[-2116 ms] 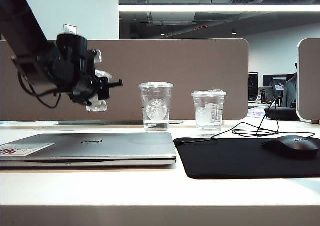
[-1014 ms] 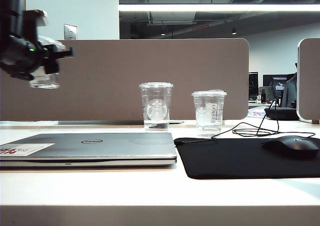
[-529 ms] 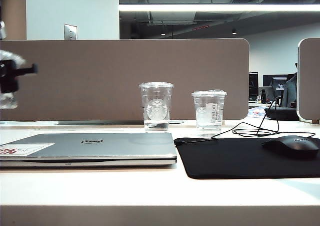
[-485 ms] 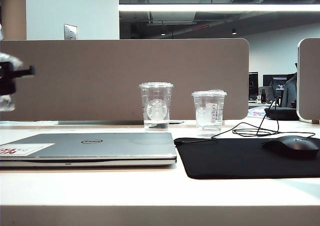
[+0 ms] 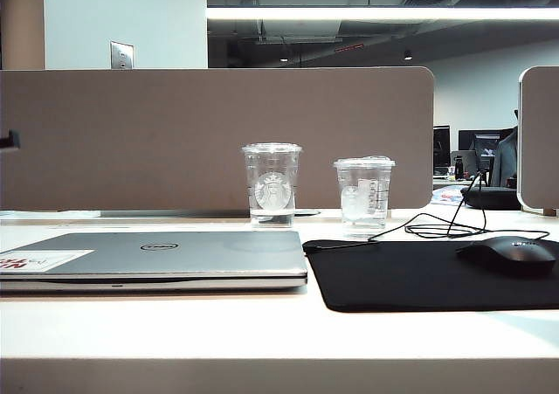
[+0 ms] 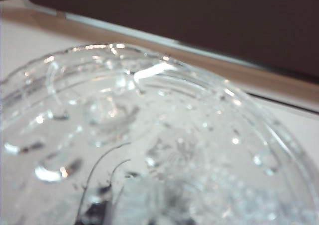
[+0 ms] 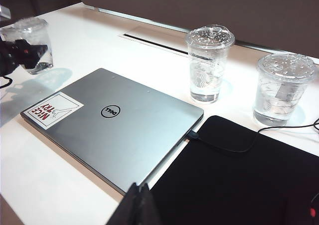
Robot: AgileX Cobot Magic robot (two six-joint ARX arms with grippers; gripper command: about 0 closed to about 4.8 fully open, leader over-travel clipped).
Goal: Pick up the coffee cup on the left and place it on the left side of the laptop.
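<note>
The coffee cup (image 7: 31, 41), a short clear cup with a clear lid, is past the laptop's left end, low over the white table. My left gripper (image 7: 21, 53) holds it, part open, with its black fingers across the cup's side. In the left wrist view the cup's lid (image 6: 149, 135) fills the picture and hides the jaws. The silver Dell laptop (image 5: 157, 252) (image 7: 112, 125) lies closed. In the exterior view the cup is out of frame; only a black tip of the left arm (image 5: 7, 139) shows. My right gripper (image 7: 137, 205) is shut and empty above the laptop's near corner.
Behind the laptop stands a taller Starbucks cup (image 5: 272, 184) (image 7: 208, 65), with a mid-height clear cup (image 5: 364, 195) (image 7: 284, 88) to its right. A black mouse pad (image 5: 437, 273) carries a black mouse (image 5: 511, 254) with a cable. A brown partition (image 5: 218, 136) closes the back.
My left gripper has carried the coffee cup leftward and down, until both left the exterior view at its left edge. The right arm has stayed still.
</note>
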